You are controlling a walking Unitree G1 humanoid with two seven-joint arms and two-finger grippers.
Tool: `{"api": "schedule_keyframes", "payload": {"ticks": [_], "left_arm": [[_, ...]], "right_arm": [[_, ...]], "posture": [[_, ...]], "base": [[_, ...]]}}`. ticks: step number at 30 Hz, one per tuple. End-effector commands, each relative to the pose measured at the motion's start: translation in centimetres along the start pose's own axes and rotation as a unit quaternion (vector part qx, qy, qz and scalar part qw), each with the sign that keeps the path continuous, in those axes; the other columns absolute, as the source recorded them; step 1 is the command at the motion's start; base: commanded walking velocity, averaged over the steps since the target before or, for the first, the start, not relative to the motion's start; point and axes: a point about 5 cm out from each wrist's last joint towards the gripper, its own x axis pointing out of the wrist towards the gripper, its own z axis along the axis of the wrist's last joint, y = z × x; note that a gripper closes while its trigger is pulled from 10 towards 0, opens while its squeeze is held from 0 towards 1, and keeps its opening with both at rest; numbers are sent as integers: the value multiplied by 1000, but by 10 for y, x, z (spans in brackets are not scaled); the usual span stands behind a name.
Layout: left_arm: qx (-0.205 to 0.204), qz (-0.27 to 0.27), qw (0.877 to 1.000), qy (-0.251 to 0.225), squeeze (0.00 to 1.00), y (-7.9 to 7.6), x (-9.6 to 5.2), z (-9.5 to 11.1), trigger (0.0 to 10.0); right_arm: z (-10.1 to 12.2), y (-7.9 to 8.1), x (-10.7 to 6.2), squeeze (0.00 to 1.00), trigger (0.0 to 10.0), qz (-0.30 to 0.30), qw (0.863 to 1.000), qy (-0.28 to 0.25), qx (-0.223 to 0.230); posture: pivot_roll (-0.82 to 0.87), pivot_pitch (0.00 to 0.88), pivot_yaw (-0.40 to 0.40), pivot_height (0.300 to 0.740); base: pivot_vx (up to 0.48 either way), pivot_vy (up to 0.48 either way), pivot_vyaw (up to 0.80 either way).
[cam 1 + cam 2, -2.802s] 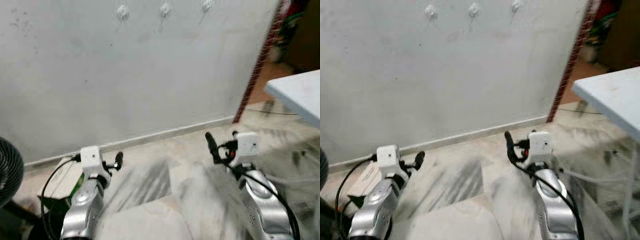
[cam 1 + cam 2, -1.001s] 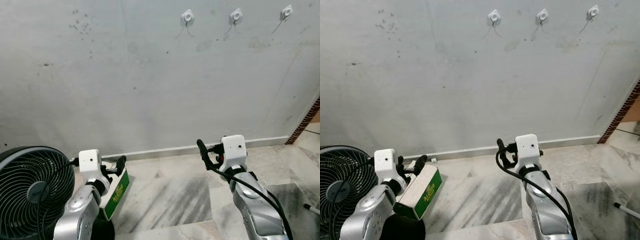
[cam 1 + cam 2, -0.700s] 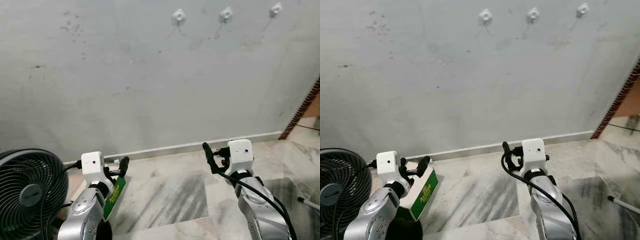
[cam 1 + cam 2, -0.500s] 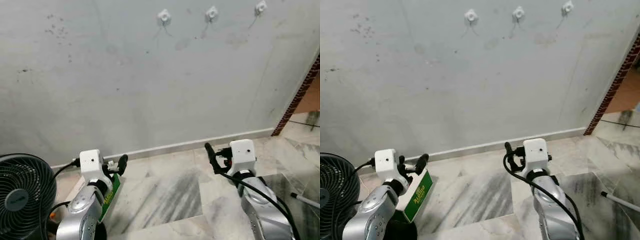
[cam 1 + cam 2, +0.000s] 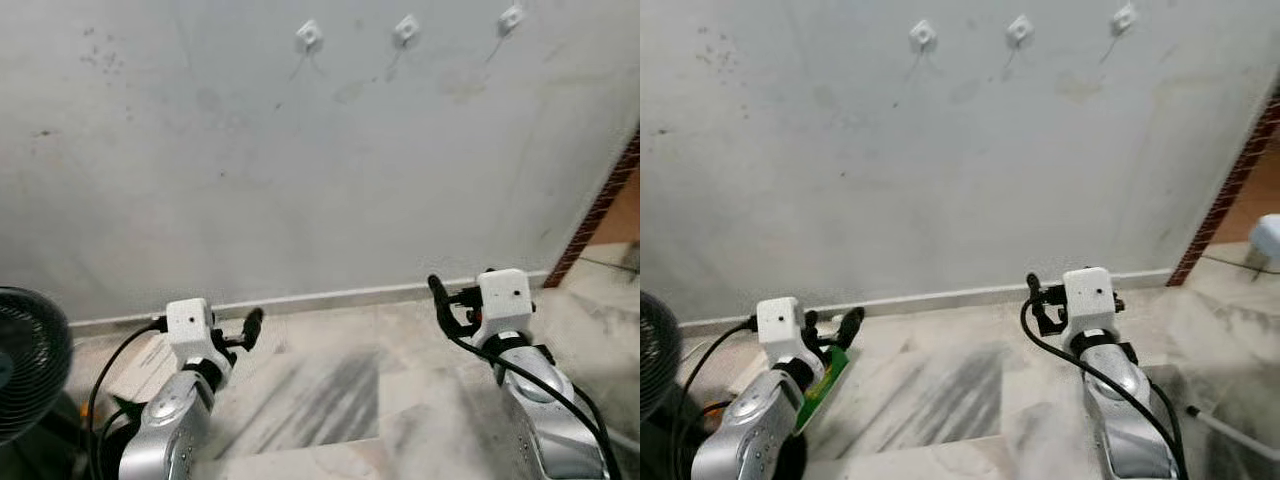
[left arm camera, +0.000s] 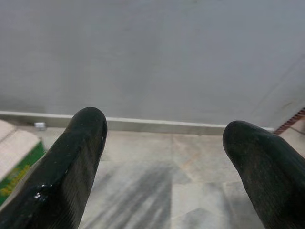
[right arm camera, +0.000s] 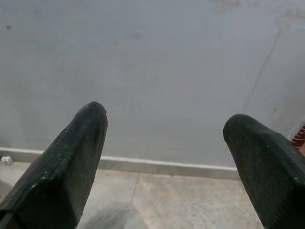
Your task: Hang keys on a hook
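Three small white hooks (image 5: 309, 34) (image 5: 406, 28) (image 5: 511, 17) sit in a row high on the grey wall (image 5: 300, 180), each with a thin wire hanging from it. Both arms are held low over the marble floor, well below the hooks and pointing at the wall. My left gripper (image 5: 250, 325) is open, and in the left wrist view nothing lies between its fingers (image 6: 86, 143). My right gripper (image 5: 452, 297) is open too, and its fingers (image 7: 76, 152) frame bare wall and skirting.
A black fan (image 5: 25, 370) stands at the far left. A green and white box (image 5: 825, 385) lies on the floor by my left arm. A brick-red column (image 5: 600, 205) edges the wall on the right. A white skirting (image 5: 330, 297) runs along the wall's foot.
The camera has swung to the right: the fan has slid towards the left edge and the hooks have shifted left. Both arms have moved and turned a little, grippers still open.
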Motion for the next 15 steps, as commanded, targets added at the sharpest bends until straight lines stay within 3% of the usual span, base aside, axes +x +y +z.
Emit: {"api": "schedule_keyframes", "payload": {"ticks": [1, 3, 7, 15], "left_arm": [[0, 19, 1000, 3, 0, 9, -2, 0, 10000], [0, 20, 1000, 4, 0, 10, -2, 0, 10000], [-21, 33, 999, 6, 0, 13, 1, 0, 10000], [-21, 36, 999, 4, 0, 13, 3, 1, 10000]], "right_arm": [[6, 6, -1, 0, 10000, 14, 1000, -14, 1], [5, 6, -1, 0, 10000, 14, 1000, -13, 0], [-1, 5, -11, 0, 10000, 25, 1000, 13, 0], [2, 10, -14, 0, 10000, 43, 999, 1, 11]], "posture": [[-65, 0, 70, 740], [-65, 0, 70, 740], [-69, 0, 68, 740], [-77, 0, 70, 740]], "base": [[0, -386, 0], [0, -386, 0], [0, 0, 0], [0, 0, 0]]}}
